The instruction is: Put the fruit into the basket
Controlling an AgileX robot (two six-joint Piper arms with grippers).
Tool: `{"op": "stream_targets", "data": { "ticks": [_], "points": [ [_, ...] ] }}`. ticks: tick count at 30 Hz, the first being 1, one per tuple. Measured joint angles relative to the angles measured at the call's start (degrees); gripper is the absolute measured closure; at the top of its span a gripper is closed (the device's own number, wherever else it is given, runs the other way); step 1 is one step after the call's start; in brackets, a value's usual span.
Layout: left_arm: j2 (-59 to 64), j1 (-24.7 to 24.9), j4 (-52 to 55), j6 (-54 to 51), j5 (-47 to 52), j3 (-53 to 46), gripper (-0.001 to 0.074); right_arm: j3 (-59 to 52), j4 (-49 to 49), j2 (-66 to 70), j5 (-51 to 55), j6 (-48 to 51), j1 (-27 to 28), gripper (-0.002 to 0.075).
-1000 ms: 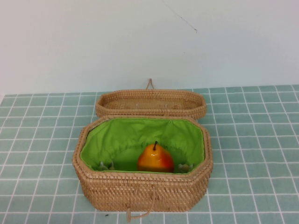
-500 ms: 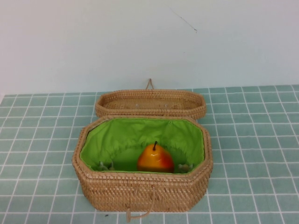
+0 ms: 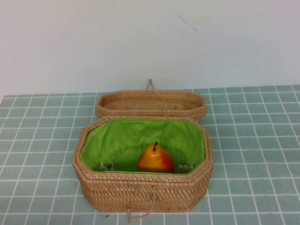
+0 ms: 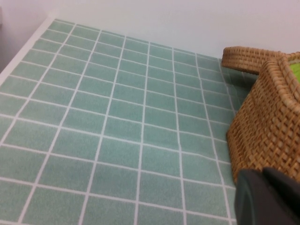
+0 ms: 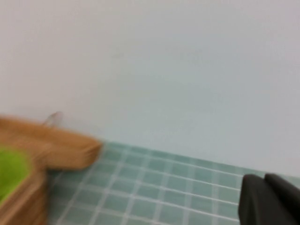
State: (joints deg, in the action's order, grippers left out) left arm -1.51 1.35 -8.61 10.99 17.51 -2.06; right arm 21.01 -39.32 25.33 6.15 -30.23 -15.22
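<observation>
The fruit, a yellow-orange pear (image 3: 155,159) with a red blush and dark stem, stands upright inside the basket (image 3: 140,187), on its green lining near the front wall. The basket is a large octagonal wicker box in the middle of the table. Neither arm shows in the high view. My left gripper (image 4: 263,176) is shut and empty, low beside the basket's outer left wall (image 4: 267,126). My right gripper (image 5: 265,182) is shut and empty, off to the basket's right, with the basket's edge (image 5: 21,197) at the left of its view.
The shallow wicker lid (image 3: 151,104) lies open behind the basket against the white wall; it also shows in the left wrist view (image 4: 243,57) and the right wrist view (image 5: 61,147). Green tiled tabletop (image 3: 253,140) spreads on both sides.
</observation>
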Motion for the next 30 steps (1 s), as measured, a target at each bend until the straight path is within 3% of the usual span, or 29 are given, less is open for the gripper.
{"op": "stream_targets", "data": {
  "ticks": [4,8,13,22,30],
  "points": [
    [0.00,0.00,0.00,0.00,0.00,0.00,0.0735,-4.86,0.21,-2.23,-7.69,-4.46,11.41,0.0729],
    [0.00,0.00,0.00,0.00,0.00,0.00,0.0735,-12.42,0.21,-8.74,-14.80,-8.02,16.57,0.0729],
    [0.00,0.00,0.00,0.00,0.00,0.00,0.0735,-20.88,0.21,-16.25,-15.49,-8.42,16.45,0.0729],
    [0.00,0.00,0.00,0.00,0.00,0.00,0.0735,-21.16,-0.70,-19.31,-9.15,-8.51,15.57,0.0729],
    [0.00,0.00,0.00,0.00,0.00,0.00,0.0735,-21.16,0.19,-25.25,6.05,-8.48,13.56,0.0729]
  ]
}}
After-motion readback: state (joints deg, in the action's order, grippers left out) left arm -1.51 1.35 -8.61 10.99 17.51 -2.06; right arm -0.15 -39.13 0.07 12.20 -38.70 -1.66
